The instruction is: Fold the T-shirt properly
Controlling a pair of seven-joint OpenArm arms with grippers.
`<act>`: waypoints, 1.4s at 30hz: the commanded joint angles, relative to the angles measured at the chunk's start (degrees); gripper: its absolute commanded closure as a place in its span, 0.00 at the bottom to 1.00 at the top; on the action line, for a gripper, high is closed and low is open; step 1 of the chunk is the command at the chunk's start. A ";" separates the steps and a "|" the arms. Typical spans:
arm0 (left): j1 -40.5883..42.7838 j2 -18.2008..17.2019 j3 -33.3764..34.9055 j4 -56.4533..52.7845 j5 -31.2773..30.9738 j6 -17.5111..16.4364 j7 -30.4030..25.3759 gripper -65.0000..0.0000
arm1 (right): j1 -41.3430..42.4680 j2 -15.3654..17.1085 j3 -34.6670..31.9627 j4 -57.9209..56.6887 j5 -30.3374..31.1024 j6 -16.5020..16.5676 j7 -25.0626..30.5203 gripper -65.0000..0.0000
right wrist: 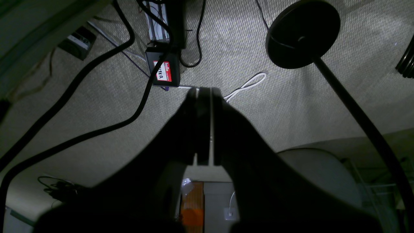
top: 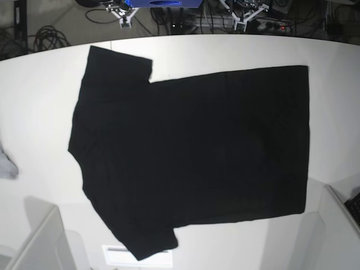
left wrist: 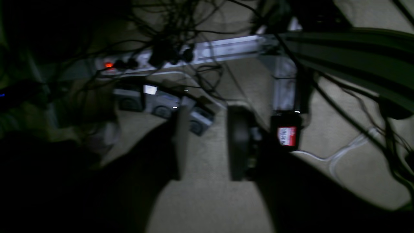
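White table (top: 45, 101) bears the flat black T-shirt (top: 197, 152); cables behind.

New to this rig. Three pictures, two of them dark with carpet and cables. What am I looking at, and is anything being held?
It is a two-armed robot meant to fold a shirt. The base view looks down on a white table with a black T-shirt spread flat, plain side up, and a bit of grey cloth at the table's edge. Both grippers show at the top of that view. The two dark pictures come from cameras on the wrists, both aimed past the table at carpet and cables. The left gripper has its jaws apart with only floor between them. The right gripper is shut with nothing in it. So nothing is held.
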 commanded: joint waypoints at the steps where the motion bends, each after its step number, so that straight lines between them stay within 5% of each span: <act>1: 0.44 -0.22 0.08 -0.11 -0.06 0.32 -0.19 0.64 | -0.24 0.10 0.03 0.02 0.23 -0.30 0.08 1.00; 6: 0.44 -0.22 0.08 -0.19 -0.06 0.32 -0.19 1.00 | -0.41 0.10 -0.14 0.02 0.06 -0.30 0.08 1.00; 42: 2.03 -0.49 0.08 0.16 0.29 0.32 -0.63 1.00 | -1.47 2.47 0.12 3.27 0.23 -0.30 -0.01 1.00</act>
